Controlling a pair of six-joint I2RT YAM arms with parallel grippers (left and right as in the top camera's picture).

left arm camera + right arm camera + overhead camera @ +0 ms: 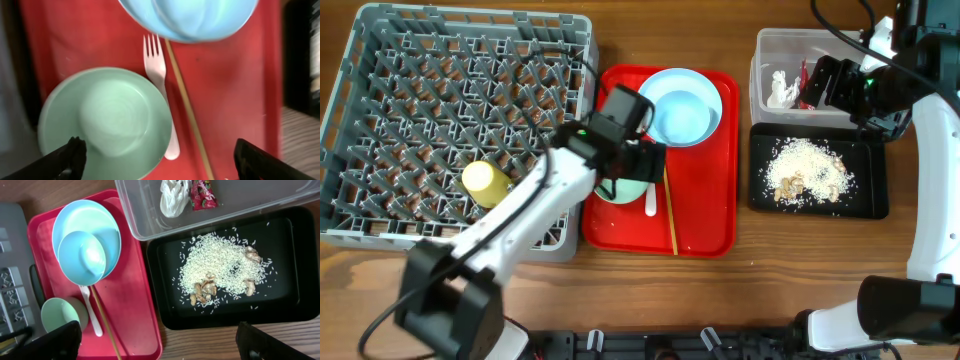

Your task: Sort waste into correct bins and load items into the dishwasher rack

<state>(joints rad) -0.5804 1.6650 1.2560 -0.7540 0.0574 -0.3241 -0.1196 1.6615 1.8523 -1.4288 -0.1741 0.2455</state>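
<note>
Left fingers (74,154) spread wide, light-green bowl (107,122) beneath, nearer one finger, right fingers (272,345) apart

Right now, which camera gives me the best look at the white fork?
Left wrist: the fork lies close, tines showing, beside the green bowl on the red tray. Overhead shows only its handle end below the left arm. Right wrist shows it small, tines unclear.

No legible txt or nos. anywhere. Wrapper (202,193) in tub (260,195) shows white print on red, but it's too small and blurred to read in right wrist view, and only a speck in overhead.
</note>
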